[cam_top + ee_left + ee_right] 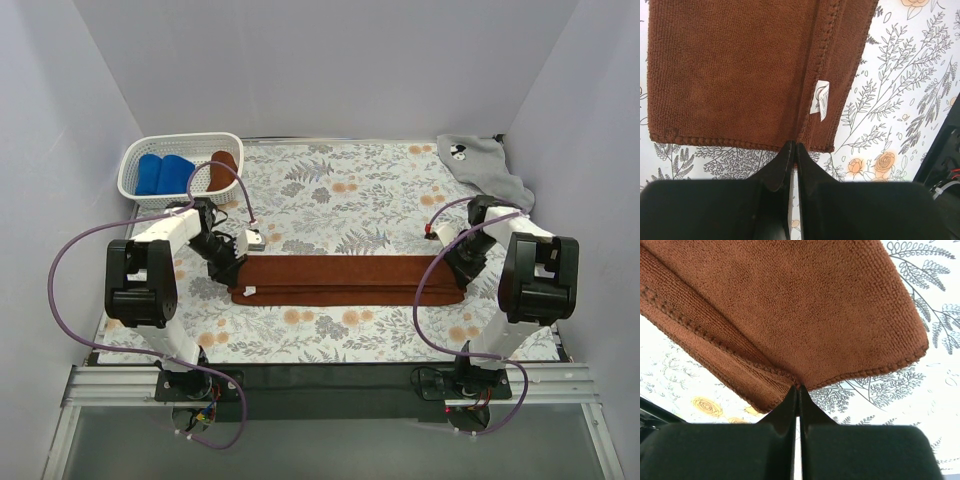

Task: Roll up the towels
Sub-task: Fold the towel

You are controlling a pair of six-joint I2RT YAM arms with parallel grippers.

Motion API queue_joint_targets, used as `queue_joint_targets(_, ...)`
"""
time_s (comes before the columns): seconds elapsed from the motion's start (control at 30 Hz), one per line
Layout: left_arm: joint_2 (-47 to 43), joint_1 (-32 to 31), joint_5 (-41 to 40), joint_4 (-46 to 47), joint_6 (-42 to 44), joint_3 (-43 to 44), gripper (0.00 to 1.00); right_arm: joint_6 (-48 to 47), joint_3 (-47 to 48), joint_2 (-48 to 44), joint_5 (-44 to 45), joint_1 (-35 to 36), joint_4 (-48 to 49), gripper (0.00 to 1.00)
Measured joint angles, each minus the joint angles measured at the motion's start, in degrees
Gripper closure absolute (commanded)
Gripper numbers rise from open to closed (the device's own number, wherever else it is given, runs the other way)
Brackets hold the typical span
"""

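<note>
Black fingers of the left gripper [794,146] filled the bottom of the left wrist view, pressed together with their tips on the near hem of the rust-brown towel [735,70], just where the edge of its folded layer met that hem. Whether any cloth was caught between them could not be told. This view showed the white label [821,99] sewn beside that edge.

From the right wrist, the right gripper [798,388] was likewise shut, and here the stitched hem dipped into the tips and the layers converged on them, so it pinched the towel's end.

Only the overhead camera showed the whole cloth: a long, narrow folded strip lying flat across the flower-printed table [330,200], with one gripper at each short end.

That view alone also took in the far edge. A white perforated basket [140,160] stood at the far left corner, holding the rolled blue towels [163,173] and a rolled brown towel [222,170]. The grey towel [480,165], with its small black-and-white mark, lay crumpled at the far right corner.
</note>
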Motion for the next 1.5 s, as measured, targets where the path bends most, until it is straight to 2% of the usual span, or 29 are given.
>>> queue_joint_targets(0.07,-0.02,0.0,0.11,-0.57,0.42,0.2,0.99,-0.07,0.07,-0.46,0.0,0.0,-0.15,0.99)
queue_joint_targets(0.1,-0.11,0.0,0.17,-0.98,0.76,0.24,0.94,-0.13,0.07,-0.81,-0.02,0.0,-0.22,0.99)
queue_joint_targets(0.13,-0.28,0.0,0.33,-1.44,1.31,0.26,0.9,-0.26,0.07,-1.29,-0.04,0.0,-0.31,0.9)
queue_joint_targets(0.2,-0.94,0.0,0.66,-2.49,2.51,0.26,0.84,-0.46,0.07,-2.54,-0.2,0.0,-0.55,0.84)
queue_joint_targets(0.33,-3.93,0.0,1.2,-4.46,5.22,0.0,0.86,-2.1,-0.72,-6.51,-0.33,-0.11,-0.72,0.89)
queue_joint_targets(0.4,-5.9,0.0,1.49,-5.29,6.8,-0.52,0.87,-3.37,-2.1,-9.64,-0.46,-0.11,-0.94,0.87)
queue_joint_targets(0.43,-6.82,0.0,1.62,-5.66,7.54,-0.81,0.83,-4.02,-3.1,-11.37,-0.46,-0.11,-1.05,0.8)
queue_joint_targets(0.5,-8.24,0.0,1.68,-6.25,9.05,-1.6,0.82,-5.42,-5.25,-14.32,-0.28,-0.11,-1.33,0.8)
queue_joint_targets(0.6,-9.9,0.0,1.64,-7.54,11.32,-3.19,0.74,-7.48,-8.98,-17.51,0.42,-0.11,-1.7,0.8)
queue_joint_targets(0.63,-10.34,0.0,1.6,-7.89,11.98,-3.76,0.71,-8.07,-10.25,-18.38,0.7,-0.11,-1.62,0.7)
queue_joint_targets(0.7,-11.21,0.0,1.11,-8.04,12.7,-5.09,0.67,-8.96,-12.37,-19.82,1.46,-0.11,-1.77,0.63)
queue_joint_targets(0.8,-12.13,0.0,0.2,-8.04,13.33,-6.27,0.67,-9.31,-13.64,-20.76,2.21,-0.28,-1.73,0.64)
queue_joint_targets(0.93,-13.66,0.0,-0.17,-7.41,13.86,-6.8,0.67,-9.49,-13.2,-21.2,1.86,-1.75,-1.7,0.71)
queue_joint_targets(1.03,-14.62,0.0,0.68,-7.04,13.44,-5.55,0.67,-8.76,-8.72,-20.61,-0.11,-2.56,-2.82,0.73)
queue_joint_targets(1.23,-9.75,-0.98,3.17,-2.27,4.74,2.03,0.69,-1.77,6.88,-9.62,-6.05,-1.66,-2.95,0.76)
queue_joint_targets(1.37,-6.27,-3.82,2.6,3.15,-1.84,3.15,0.69,3.21,8.35,-3.32,-6.62,0.74,-2.14,0.77)
queue_joint_targets(1.5,-4.24,-7.39,1.46,7.13,-6.38,2.54,0.71,6.69,6.73,-1.38,-5.2,3.91,-0.87,0.77)
